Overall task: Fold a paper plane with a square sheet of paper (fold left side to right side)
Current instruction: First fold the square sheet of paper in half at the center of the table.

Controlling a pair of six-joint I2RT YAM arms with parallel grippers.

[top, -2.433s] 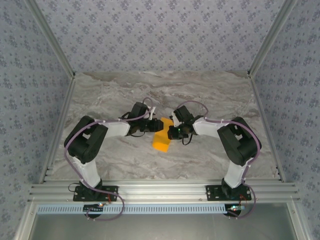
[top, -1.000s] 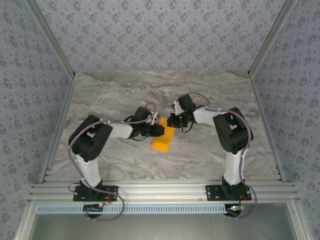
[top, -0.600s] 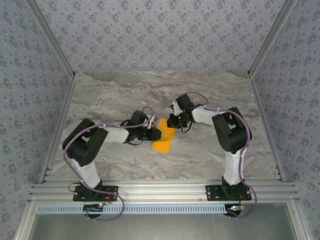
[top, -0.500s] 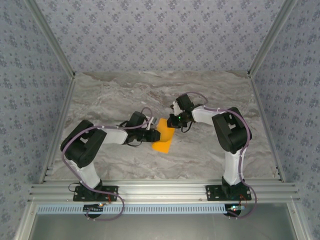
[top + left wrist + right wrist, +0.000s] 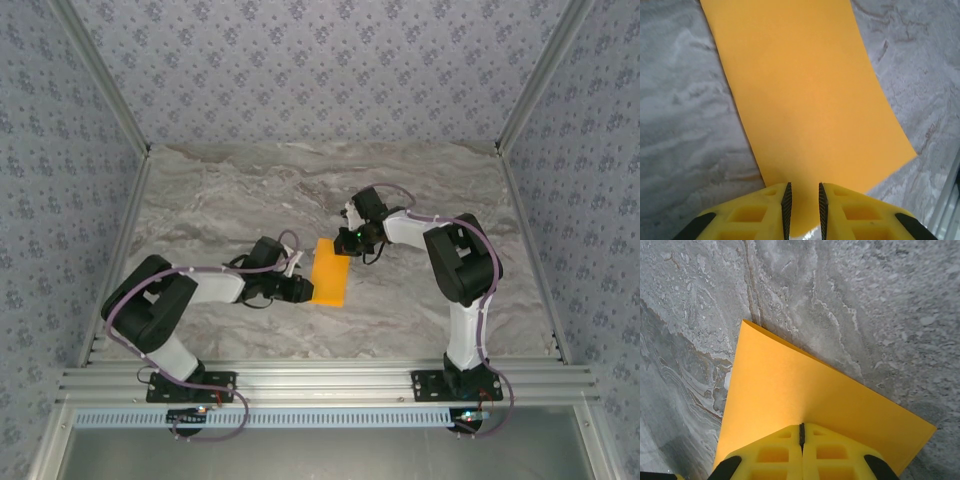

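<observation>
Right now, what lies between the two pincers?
The sheet of paper: the top view shows it spanning from the left pincer at its near edge to the right pincer at its far end.

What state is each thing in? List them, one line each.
square sheet of paper: folded to a narrow rectangle, lying on the marble table, a gripper at each end.
left gripper: slightly open, fingers a narrow gap apart over the sheet's near end.
right gripper: shut on the sheet's far edge.
</observation>
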